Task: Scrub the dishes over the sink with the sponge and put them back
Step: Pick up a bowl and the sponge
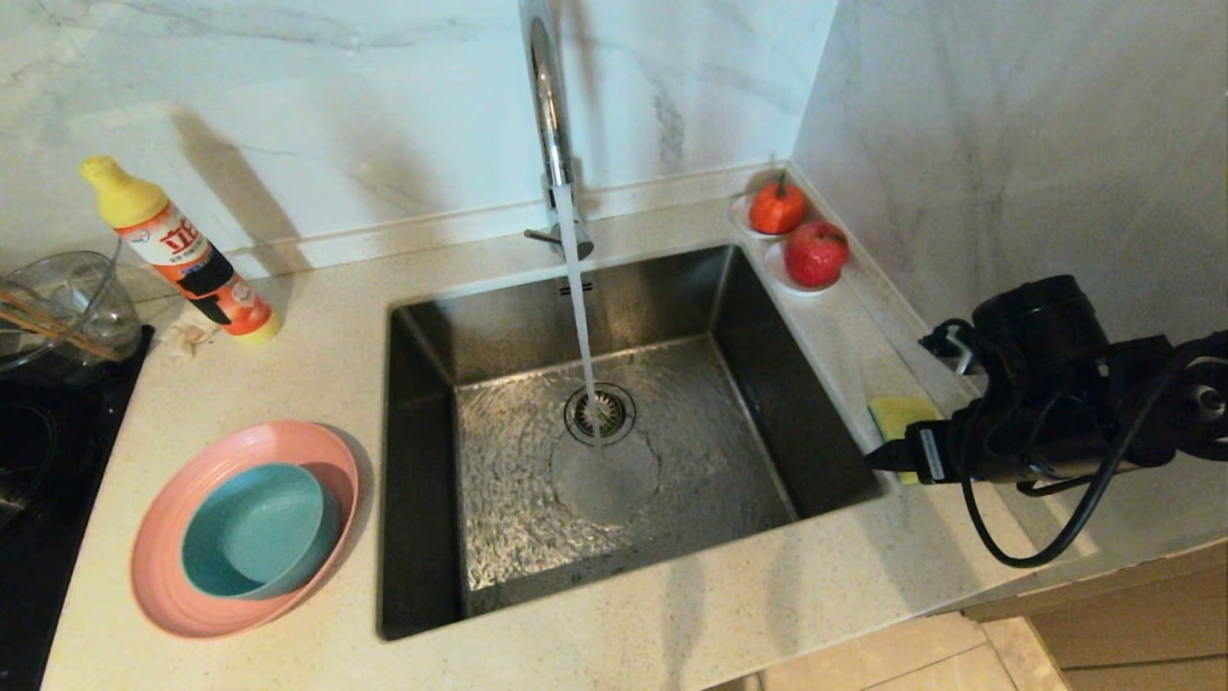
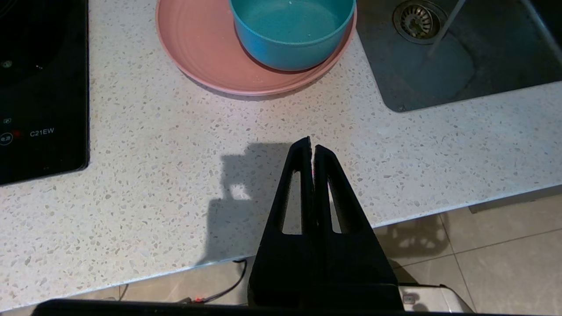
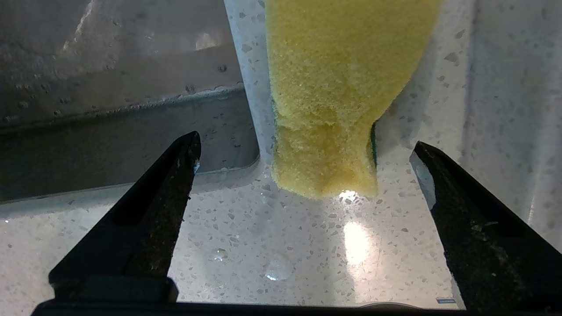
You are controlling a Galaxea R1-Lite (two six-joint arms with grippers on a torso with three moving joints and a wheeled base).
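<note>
Right end effector (image 3: 303,151) spread wide, holding nothing, low over the bench (image 3: 246,245) at the sink's right rim — fingers (image 3: 175,175) flanking the near end of the yellow sponge (image 3: 338,87) without touching it. Sponge lying flat on the bench just beside the basin edge, thin green scouring layer peeking out along its underside. Left end effector (image 2: 311,147) pinched shut on nothing, parked above the bench's front edge, well apart from the dishes. Teal-blue bowl (image 1: 254,530) sitting inside the pink plate (image 1: 163,566), left of the sink — bowl empty. Stainless sink (image 1: 422,384) taking a running stream from the chrome faucet (image 1: 549,106), water rippling around the strainer drain (image 1: 600,413). Clear glass bowl (image 1: 72,297) at far left holding wooden chopsticks (image 1: 48,326). Dish-soap bottle (image 1: 182,254) alongside.
</note>
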